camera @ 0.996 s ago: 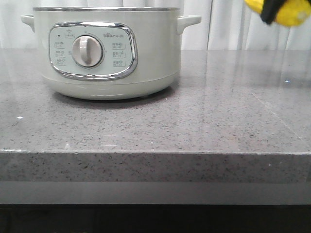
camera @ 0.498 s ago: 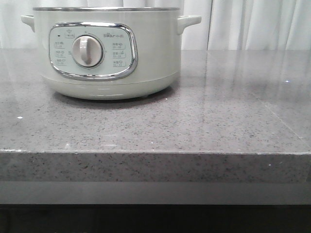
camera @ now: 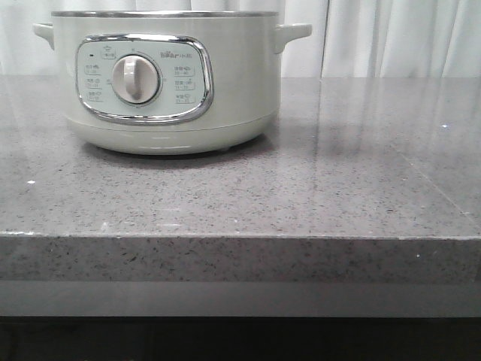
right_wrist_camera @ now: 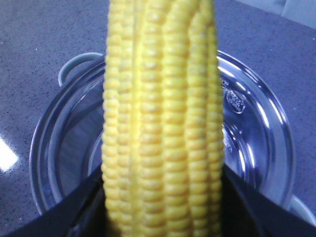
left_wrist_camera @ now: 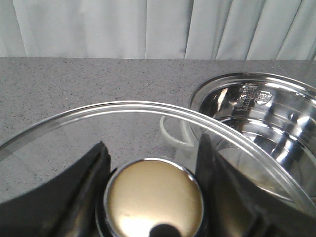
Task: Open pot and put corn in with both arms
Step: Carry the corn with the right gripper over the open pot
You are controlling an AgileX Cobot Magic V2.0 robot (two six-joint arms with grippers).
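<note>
The pot (camera: 165, 83) stands at the back left of the counter, pale grey-green, dial facing me, with no lid on its steel rim. In the left wrist view my left gripper (left_wrist_camera: 153, 148) is shut on the gold knob (left_wrist_camera: 155, 197) of the glass lid (left_wrist_camera: 123, 106), held off to the side of the open pot (left_wrist_camera: 256, 113). In the right wrist view my right gripper (right_wrist_camera: 163, 197) is shut on the yellow corn (right_wrist_camera: 163, 123), which hangs above the shiny open pot (right_wrist_camera: 256, 128). Neither gripper shows in the front view.
The grey speckled stone counter (camera: 338, 180) runs to a front edge (camera: 240, 237) close to the camera. A white curtain (camera: 391, 37) hangs behind. One pot handle (left_wrist_camera: 175, 136) shows through the glass lid.
Two seconds ago the corn in the right gripper showed at the front view's top right corner; it has since left that view. The pot has not moved.
</note>
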